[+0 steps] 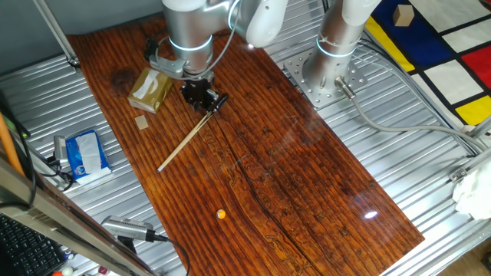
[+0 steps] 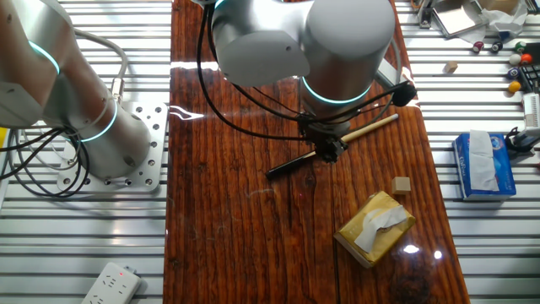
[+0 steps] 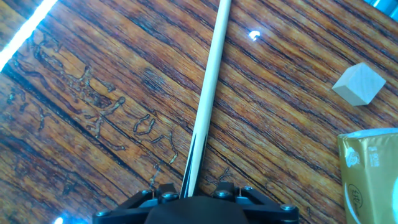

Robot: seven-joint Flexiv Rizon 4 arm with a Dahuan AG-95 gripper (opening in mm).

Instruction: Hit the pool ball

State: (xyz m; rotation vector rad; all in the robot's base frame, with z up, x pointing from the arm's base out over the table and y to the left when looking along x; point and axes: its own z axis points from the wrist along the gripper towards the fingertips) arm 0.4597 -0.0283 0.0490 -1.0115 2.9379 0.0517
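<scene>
The gripper (image 1: 205,97) has its jaws shut tight on the dark end of a long thin stick (image 1: 184,139). The stick slants down across the wooden surface (image 1: 307,176). The little orange pool ball (image 1: 221,215) sits well apart, to the right of the stick's pale tip.

No readable text; print on tissue pack (image 3: 372,177) too blurred to read.

— What does the tool (image 1: 204,98) hold?
— A pale cue stick (image 1: 186,141), slanting down-left across the wooden counter (image 1: 307,176).
— And the pool ball (image 1: 221,215)?
— Well to the right of the stick's tip. A tissue pack (image 1: 150,90) lies just left.
</scene>
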